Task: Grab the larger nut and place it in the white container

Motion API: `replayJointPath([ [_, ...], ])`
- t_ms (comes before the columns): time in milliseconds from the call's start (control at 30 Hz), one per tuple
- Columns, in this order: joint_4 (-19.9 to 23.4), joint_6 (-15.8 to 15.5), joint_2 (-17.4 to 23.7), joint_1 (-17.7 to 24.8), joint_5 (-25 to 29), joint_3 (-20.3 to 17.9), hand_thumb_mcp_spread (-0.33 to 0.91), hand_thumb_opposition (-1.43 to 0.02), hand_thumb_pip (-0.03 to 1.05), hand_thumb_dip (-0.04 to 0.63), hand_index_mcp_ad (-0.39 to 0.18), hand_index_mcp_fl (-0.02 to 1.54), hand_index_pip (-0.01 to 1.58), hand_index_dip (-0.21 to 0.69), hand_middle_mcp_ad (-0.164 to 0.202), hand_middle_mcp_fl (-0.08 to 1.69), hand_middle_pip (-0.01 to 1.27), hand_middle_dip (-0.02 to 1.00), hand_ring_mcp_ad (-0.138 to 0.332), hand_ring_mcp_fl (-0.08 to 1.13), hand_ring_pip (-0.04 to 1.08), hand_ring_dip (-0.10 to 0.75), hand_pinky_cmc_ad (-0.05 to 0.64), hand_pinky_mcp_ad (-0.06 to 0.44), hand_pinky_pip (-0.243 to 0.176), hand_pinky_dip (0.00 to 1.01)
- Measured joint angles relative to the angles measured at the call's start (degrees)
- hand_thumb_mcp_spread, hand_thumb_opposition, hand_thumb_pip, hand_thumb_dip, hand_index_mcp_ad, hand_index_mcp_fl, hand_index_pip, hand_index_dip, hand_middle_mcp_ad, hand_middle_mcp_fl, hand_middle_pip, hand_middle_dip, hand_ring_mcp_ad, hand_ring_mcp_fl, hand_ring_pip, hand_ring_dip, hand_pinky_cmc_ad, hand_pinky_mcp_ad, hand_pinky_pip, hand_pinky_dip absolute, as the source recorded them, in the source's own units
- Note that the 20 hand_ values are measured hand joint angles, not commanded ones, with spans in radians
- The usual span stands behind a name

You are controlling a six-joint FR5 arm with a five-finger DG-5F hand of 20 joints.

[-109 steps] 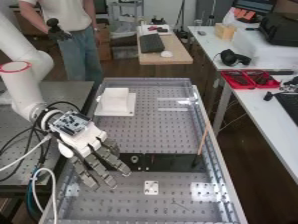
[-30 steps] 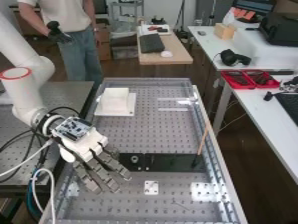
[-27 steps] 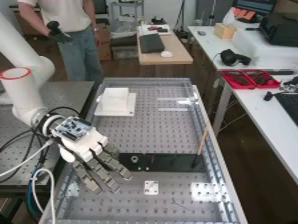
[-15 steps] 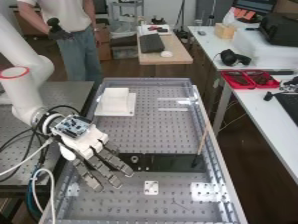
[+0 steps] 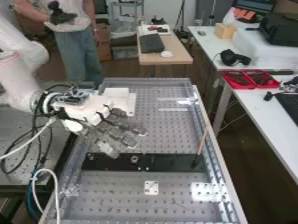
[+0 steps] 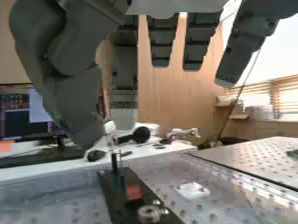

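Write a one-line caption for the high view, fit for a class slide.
A robot hand over the bench, near the white container, while the bearing stands on the flat black bar.

Robot hand (image 5: 85, 111) partly in front of the white container (image 5: 121, 93), bearing (image 5: 134, 159) on the flat black bar (image 5: 169, 162) nearby.

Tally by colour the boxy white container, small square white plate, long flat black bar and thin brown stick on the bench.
White: 2 (container, plate)
Black: 1 (bar)
Brown: 1 (stick)
Total: 4
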Motion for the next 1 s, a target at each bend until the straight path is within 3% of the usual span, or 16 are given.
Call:
replayJointPath([
  [267, -9.8, 3.8, 4.9, 2.4, -12.7, 3.0, 0.38, -0.85, 0.66, 0.202, -0.101, 0.31, 1.53, 0.138, 0.059, 0.00, 0.14, 0.17, 0.129, 0.00, 0.21, 0.087, 0.333, 0.276, -0.105, 0.68],
  [467, -15.4, 7.6, 5.3, 3.9, -23.2, 5.3, 0.38, -0.85, 0.66, 0.202, -0.101, 0.32, 1.53, 0.141, 0.059, 0.00, 0.14, 0.18, 0.126, 0.00, 0.18, 0.103, 0.330, 0.276, -0.105, 0.64],
  [667, -18.2, 10.4, 4.2, 5.7, -30.1, 5.9, 0.38, -0.85, 0.66, 0.202, -0.101, 0.32, 1.53, 0.141, 0.056, 0.00, 0.14, 0.19, 0.120, 0.00, 0.18, 0.113, 0.333, 0.278, -0.105, 0.61],
  [1000, -19.2, 11.9, 2.7, 9.3, -31.9, 3.7, 0.38, -0.85, 0.66, 0.202, -0.101, 0.32, 1.53, 0.141, 0.059, 0.00, 0.14, 0.19, 0.119, 0.00, 0.16, 0.119, 0.330, 0.278, -0.105, 0.59],
])
